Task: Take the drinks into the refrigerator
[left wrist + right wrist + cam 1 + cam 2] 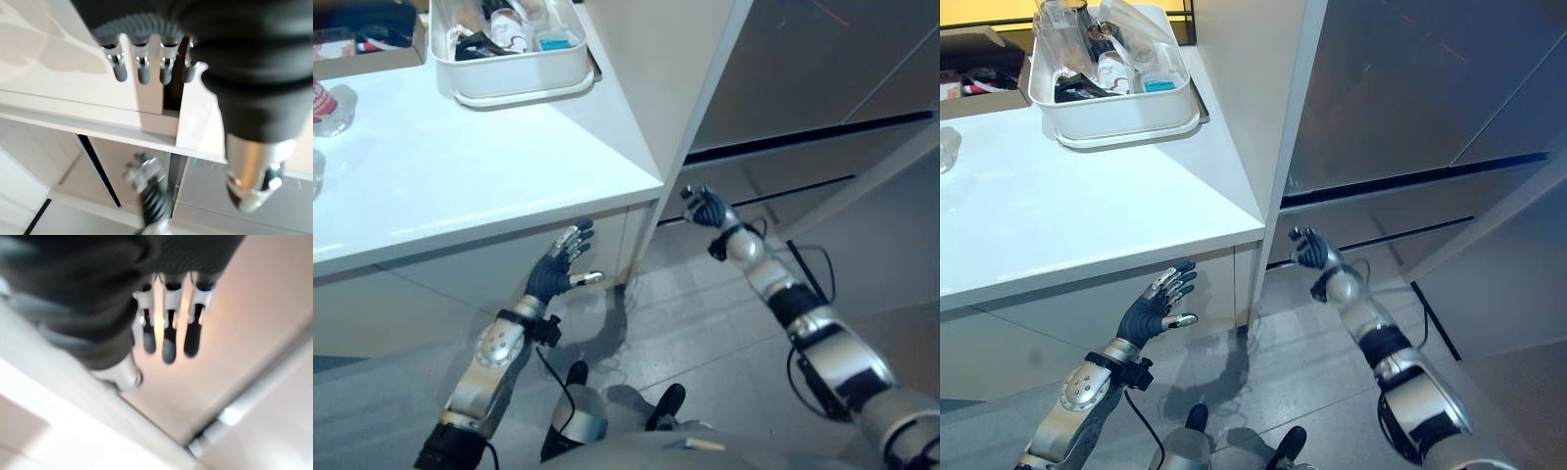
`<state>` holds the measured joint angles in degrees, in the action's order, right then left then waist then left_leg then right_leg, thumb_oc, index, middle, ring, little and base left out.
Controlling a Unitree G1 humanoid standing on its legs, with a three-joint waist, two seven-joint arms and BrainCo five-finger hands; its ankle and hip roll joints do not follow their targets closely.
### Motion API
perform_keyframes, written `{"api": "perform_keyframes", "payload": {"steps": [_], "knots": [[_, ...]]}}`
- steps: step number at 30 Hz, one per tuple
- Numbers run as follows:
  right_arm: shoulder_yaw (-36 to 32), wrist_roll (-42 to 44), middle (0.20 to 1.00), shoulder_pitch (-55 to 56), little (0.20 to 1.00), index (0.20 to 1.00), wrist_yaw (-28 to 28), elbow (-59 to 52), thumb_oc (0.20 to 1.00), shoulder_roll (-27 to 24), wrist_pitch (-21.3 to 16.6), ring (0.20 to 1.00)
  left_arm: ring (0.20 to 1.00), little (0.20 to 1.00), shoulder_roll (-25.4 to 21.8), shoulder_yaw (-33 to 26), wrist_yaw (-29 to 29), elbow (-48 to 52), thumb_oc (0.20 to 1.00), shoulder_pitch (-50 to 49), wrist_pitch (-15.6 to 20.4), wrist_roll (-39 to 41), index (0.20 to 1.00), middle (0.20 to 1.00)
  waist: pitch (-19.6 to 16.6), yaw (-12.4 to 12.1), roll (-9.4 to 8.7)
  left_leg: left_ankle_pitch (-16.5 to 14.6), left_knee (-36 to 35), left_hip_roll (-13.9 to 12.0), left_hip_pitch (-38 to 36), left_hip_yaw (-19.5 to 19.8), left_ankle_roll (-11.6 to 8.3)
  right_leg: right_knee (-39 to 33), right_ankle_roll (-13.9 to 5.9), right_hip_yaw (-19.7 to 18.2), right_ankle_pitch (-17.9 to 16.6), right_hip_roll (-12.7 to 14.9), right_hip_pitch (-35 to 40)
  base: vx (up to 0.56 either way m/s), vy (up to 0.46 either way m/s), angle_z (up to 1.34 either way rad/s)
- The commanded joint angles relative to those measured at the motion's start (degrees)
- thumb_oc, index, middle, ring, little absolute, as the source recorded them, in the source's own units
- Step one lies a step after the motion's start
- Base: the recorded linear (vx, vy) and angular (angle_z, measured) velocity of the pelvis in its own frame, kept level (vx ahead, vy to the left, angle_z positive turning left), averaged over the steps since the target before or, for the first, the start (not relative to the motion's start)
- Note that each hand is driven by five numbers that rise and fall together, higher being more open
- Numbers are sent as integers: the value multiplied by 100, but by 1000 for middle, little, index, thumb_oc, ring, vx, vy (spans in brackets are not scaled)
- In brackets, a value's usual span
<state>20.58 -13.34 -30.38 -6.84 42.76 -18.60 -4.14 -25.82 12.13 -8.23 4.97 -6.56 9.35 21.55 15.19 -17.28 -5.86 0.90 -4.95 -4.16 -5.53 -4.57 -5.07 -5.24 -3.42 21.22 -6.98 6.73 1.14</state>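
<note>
The left hand hangs below the front edge of the white rectangular countertop, its fingers straight and spread, holding nothing. The right hand is raised near the dark gap of the grey flat-fronted refrigerator, fingers relaxed and empty. Up and away from the left hand, a clear plastic drink bottle with a red label stands on the countertop, and a white plastic tub of assorted items sits farther back.

right hand near refrigerator
</note>
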Motion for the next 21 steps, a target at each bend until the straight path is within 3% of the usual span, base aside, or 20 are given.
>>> {"api": "perform_keyframes", "payload": {"steps": [1, 4, 7, 10, 13, 14, 16, 17, 18, 19, 20, 21], "knots": [[-521, 702, 1000, 255, 1000, 1000, -203, 53, 1000, -43, -150, 1000, 1000, 1000, 357, -58, 138, -327, 1000, -62, 180, 278, 1000, 1000, -124, 200, 38, -327, -5, 516, 57, -175, 466, 332, -368, 59, 371, 142, 463, 0, 0, 0], [-790, 1007, 1000, 761, 1000, 1000, -217, 204, 1000, 83, -155, 1000, 1000, 1000, 453, -125, 210, -579, 1000, -92, 142, 126, 1000, 1000, -146, 280, 61, -332, -5, 512, 33, -175, 464, 329, -364, 50, 383, 141, 478, -3, -1, -1], [-1132, 1509, 1000, 1552, 1000, 1000, -251, 844, 1000, 416, -147, 1000, 1000, 1000, 819, -327, 509, -1569, 1000, -134, 33, 44, 1000, 1000, -179, 436, 101, -337, -5, 491, -21, -212, 446, 331, -347, 27, 414, 126, 516, 0, 0, 0], [-1184, 1607, 1000, 1653, 1000, 1000, -259, 1038, 1000, 481, -138, 1000, 1000, 1000, 876, -353, 550, -1816, 1000, -76, 33, -22, 1000, 1000, -196, 468, 112, -335, -5, 489, -19, -210, 441, 337, -343, 39, 420, 117, 511, 2, -2, -3], [-1343, 1832, 1000, 2016, 1000, 1000, -216, 1862, 1000, 731, -98, 1000, 1000, 1000, 1151, -503, 772, -3116, 1000, 162, -41, -188, 1000, 1000, -240, 611, 166, -345, -5, 475, -66, -237, 422, 353, -330, 20, 450, 100, 527, 6, -3, -11], [-1292, 1772, 1000, 2154, 1000, 1000, -195, 2199, 1000, 830, -68, 1000, 1000, 1000, 1260, -614, 1013, -4164, 1000, 421, -87, -630, 1000, 1000, -260, 681, 198, -374, -5, 461, -125, -274, 404, 362, -318, -24, 481, 72, 560, 14, -5, 5], [-1288, 1759, 1000, 2190, 1000, 1000, -177, 2431, 1000, 876, -51, 1000, 1000, 1000, 1330, -632, 1089, -4677, 1000, 576, -146, -796, 1000, 1000, -289, 726, 210, -351, -5, 462, -101, -277, 402, 361, -311, -34, 470, 72, 533, 11, 4, -4], [-1266, 1727, 1000, 2234, 1000, 1000, -195, 2765, 1000, 958, 6, 1000, 1000, 1000, 1414, -740, 1309, -5727, 1000, 826, -260, -1226, 1000, 1000, -343, 795, 230, -366, -5, 458, -143, -312, 392, 363, -300, -63, 493, 53, 554, 48, 3, -10], [-1241, 1711, 1000, 2266, 1000, 1000, -171, 2886, 1000, 986, 25, 1000, 1000, 1000, 1518, -918, 1340, -6271, 1000, 940, -323, -1000, 1000, 1000, -345, 817, 253, -398, -5, 444, -197, -334, 381, 365, -291, -93, 520, 34, 591, 34, 5, -6], [-1242, 1711, 1000, 2259, 1000, 1000, -171, 2887, 1000, 986, 25, 1000, 1000, 1000, 1518, -919, 1339, -6279, 1000, 950, -318, -999, 1000, 1000, -354, 826, 247, -378, -5, 451, -171, -327, 385, 361, -292, -86, 505, 41, 571, 44, 2, -7], [-1273, 1706, 1000, 2284, 1000, 1000, -190, 3146, 1000, 1044, 99, 1000, 1000, 1000, 1555, -977, 1378, -7098, 1000, 1144, -442, -1402, 1000, 1000, -429, 906, 261, -400, -5, 451, -203, -338, 377, 359, -268, -111, 534, 13, 590, 46, 7, -9], [-1250, 1675, 1000, 2321, 1000, 1000, -183, 3223, 1000, 1069, 112, 1000, 1000, 1000, 1564, -1004, 1422, -7292, 1000, 1172, -459, -1497, 1000, 1000, -452, 931, 271, -414, -5, 445, -228, -351, 374, 359, -264, -141, 544, 2, 608, 69, 5, -10]]}}
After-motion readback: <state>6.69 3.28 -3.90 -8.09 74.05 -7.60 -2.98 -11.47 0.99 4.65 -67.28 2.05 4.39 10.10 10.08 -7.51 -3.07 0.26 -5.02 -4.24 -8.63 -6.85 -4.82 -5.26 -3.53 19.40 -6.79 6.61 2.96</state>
